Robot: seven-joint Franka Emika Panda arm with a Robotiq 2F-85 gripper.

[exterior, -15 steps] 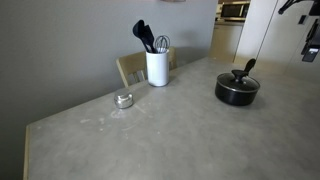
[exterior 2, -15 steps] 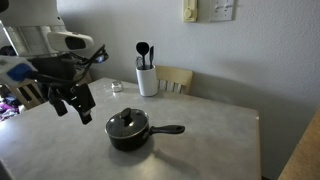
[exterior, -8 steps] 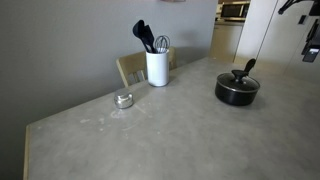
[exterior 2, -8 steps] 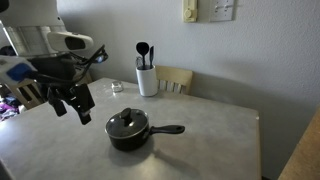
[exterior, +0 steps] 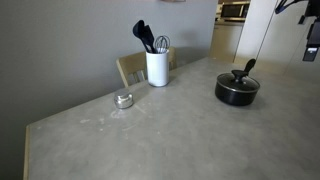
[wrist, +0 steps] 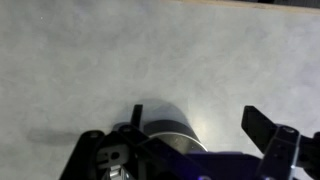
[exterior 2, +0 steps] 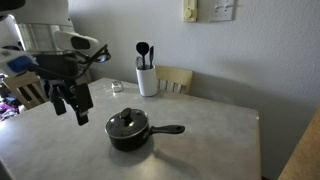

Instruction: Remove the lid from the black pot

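Note:
The black pot (exterior: 237,92) stands on the table with its long handle (exterior 2: 168,129) pointing sideways. The glass lid (exterior 2: 126,122) with its dark knob (exterior: 237,75) sits on it. My gripper (exterior 2: 72,106) hangs in the air beside the pot, on the side away from the handle and above the table. It touches nothing. In an exterior view it shows only at the top edge (exterior: 309,46). In the wrist view the gripper (wrist: 198,125) is open, its fingers (wrist: 262,124) wide apart. A dark round shape with a pale top (wrist: 168,134) lies low between them, partly hidden.
A white utensil holder (exterior: 157,67) with dark utensils stands at the back by the wall, also in the other view (exterior 2: 147,79). A small silver tin (exterior: 123,99) lies on the grey table (exterior: 150,135). A wooden chair (exterior 2: 176,79) stands behind the table.
The arm has shifted slightly; the gripper stays open and raised beside the pot. The pot and lid have not moved.

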